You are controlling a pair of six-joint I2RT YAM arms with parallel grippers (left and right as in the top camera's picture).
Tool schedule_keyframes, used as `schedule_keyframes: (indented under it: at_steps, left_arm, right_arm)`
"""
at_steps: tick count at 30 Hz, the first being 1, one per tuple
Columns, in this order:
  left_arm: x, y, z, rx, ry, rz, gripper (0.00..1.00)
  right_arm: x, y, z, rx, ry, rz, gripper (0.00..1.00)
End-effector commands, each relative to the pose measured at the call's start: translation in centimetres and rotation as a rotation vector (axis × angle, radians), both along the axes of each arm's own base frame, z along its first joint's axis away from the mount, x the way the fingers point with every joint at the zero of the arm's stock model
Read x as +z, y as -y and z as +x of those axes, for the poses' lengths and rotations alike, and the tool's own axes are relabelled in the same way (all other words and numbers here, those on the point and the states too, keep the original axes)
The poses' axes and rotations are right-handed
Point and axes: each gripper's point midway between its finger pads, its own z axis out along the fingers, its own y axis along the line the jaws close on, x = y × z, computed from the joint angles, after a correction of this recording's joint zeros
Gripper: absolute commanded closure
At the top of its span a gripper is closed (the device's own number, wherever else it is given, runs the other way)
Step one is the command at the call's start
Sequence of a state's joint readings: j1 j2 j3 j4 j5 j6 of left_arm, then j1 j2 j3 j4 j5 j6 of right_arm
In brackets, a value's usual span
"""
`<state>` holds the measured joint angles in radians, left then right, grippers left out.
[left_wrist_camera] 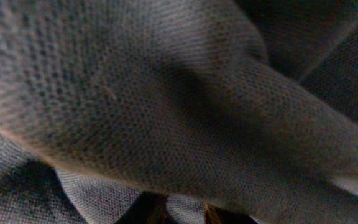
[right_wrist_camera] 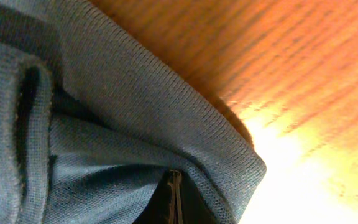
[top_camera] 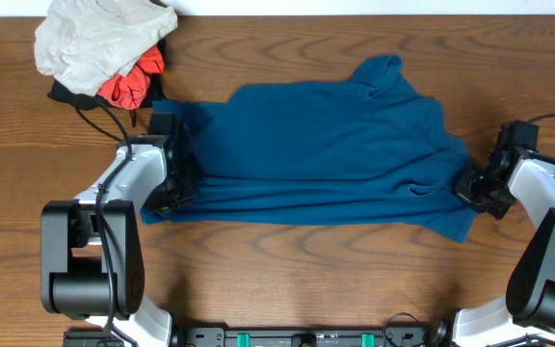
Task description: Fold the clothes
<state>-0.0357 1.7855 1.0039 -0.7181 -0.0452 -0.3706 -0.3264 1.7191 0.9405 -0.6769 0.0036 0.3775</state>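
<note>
Teal shirt (top_camera: 326, 145) lies spread flat across the middle of the tabletop (top_camera: 306, 270), long side running left to right, one sleeve poking off its far edge. My left claw (top_camera: 173, 183) sits at the shirt's left end, part open at a bunched fold, and cloth fills that wrist view. My right claw (top_camera: 477, 185) is at the shirt's right end, pinched tight on the hem, with bare wood just beyond it. Past the shirt's far-left corner is a pile: beige garment (top_camera: 94, 43) on top, orange-red garment (top_camera: 131, 85) and black garment (top_camera: 66, 93) under it, just beside the shirt.
</note>
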Motion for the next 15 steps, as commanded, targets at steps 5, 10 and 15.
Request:
schedule_keyframes:
  at_steps: [5, 10, 15]
  left_arm:
    - [-1.6, 2.4, 0.3, -0.247, -0.014, 0.068, 0.78]
    - [-1.5, 5.8, 0.7, -0.376, 0.019, 0.068, 0.78]
    - [-1.4, 5.8, 0.8, -0.396, 0.023, 0.108, 0.78]
  right_arm:
    - [0.0, 4.1, -2.4, -0.125, -0.079, -0.149, 0.99]
    - [0.1, 4.2, -3.5, -0.184, -0.118, -0.164, 0.99]
    - [0.2, 4.3, -3.6, -0.197, -0.118, -0.168, 0.99]
